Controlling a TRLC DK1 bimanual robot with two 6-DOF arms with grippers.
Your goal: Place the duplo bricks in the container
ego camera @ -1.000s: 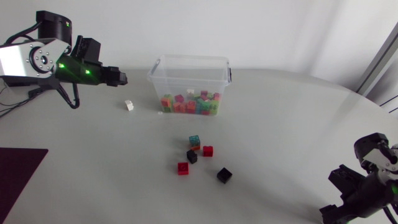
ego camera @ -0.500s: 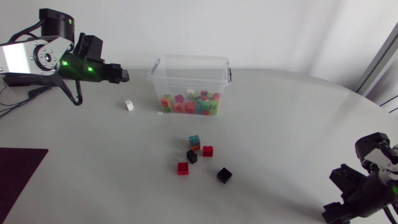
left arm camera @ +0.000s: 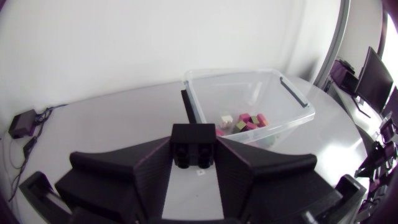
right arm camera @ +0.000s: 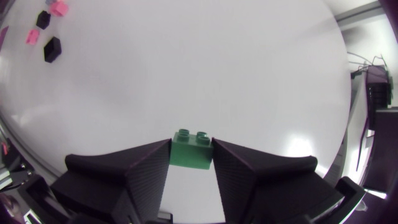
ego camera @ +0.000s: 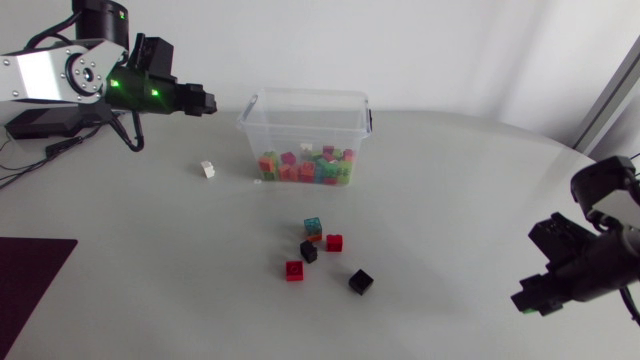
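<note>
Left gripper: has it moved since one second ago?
Yes. The left gripper, shut on a black brick, moved nearer the container rim.

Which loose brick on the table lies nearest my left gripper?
The white brick, alone beside the container, is closest to the left gripper. The red, black and teal bricks cluster farther off, in front of the container.

L gripper, R gripper higher
</note>
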